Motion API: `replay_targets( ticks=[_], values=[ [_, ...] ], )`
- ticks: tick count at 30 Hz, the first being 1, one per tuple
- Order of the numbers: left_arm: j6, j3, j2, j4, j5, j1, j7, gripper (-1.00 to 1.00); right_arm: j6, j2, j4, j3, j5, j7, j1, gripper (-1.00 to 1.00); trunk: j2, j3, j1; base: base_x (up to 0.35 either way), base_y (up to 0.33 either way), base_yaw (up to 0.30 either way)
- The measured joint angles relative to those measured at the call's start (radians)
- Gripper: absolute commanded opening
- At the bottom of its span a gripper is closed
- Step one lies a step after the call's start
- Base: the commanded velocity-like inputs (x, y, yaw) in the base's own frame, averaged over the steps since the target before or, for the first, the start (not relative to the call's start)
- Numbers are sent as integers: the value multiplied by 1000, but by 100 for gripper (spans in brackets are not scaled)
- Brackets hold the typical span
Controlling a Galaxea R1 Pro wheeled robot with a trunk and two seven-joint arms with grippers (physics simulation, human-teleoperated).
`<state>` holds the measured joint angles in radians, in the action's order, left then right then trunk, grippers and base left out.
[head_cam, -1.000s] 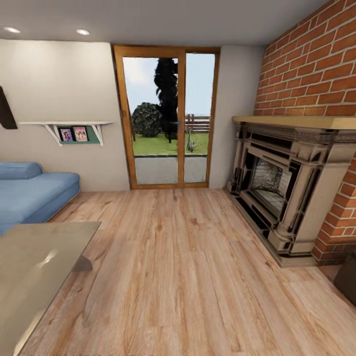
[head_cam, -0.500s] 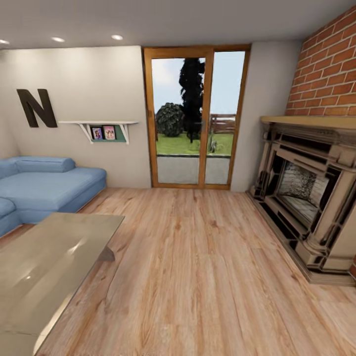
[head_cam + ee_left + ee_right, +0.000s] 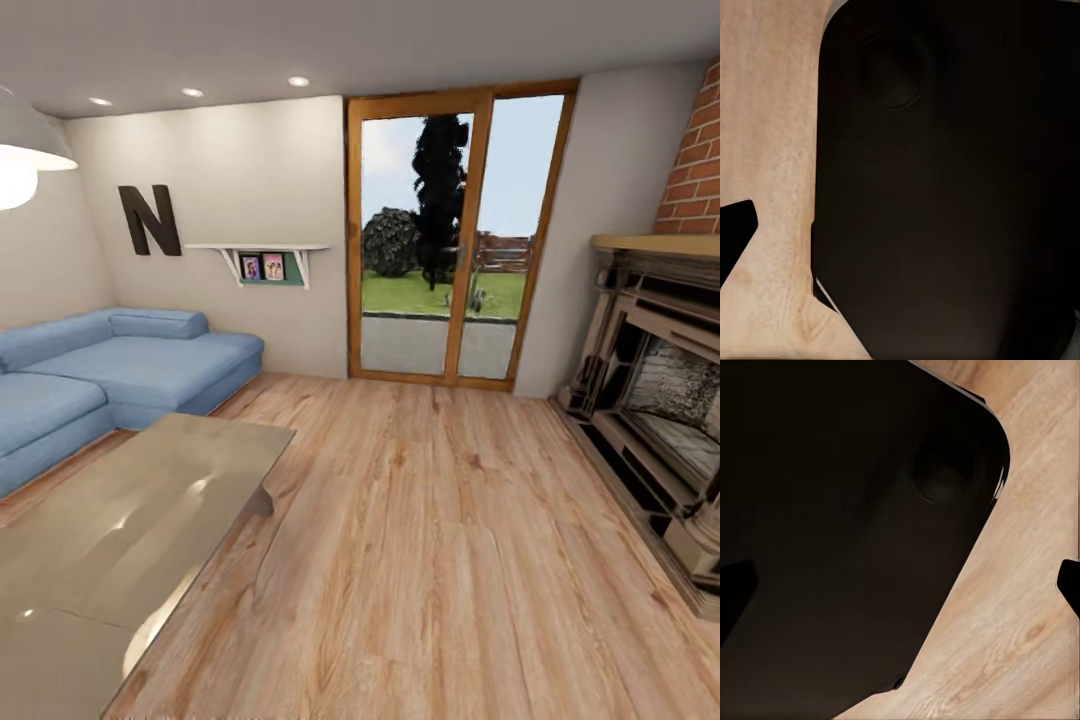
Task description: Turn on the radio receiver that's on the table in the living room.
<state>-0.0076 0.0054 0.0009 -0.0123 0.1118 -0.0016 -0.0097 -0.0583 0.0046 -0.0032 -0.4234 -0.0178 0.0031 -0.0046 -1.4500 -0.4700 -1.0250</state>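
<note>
Showing dark tips at wrist-view edges, each tool's spread cannot be told; table [image 3: 120, 530] sits beside sofa [image 3: 110, 370].

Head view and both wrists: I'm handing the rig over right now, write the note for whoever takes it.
End effectors: each wrist view shows dark robot body over the wood floor; open or shut cannot be told.
Things: the table lies low at the head view's left, in front of the blue sofa. No radio receiver on the part in view.
Done: in the living room, beside the table.
Left: find the radio, reach it, switch it on.
</note>
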Motion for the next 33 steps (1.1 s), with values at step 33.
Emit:
replay_targets(
  ticks=[33],
  values=[
    [-52,-1,-2,2,2,0,0,100,0,-1,0,0,1,0,0,100,0,-10,0,0,0,300]
  ],
)
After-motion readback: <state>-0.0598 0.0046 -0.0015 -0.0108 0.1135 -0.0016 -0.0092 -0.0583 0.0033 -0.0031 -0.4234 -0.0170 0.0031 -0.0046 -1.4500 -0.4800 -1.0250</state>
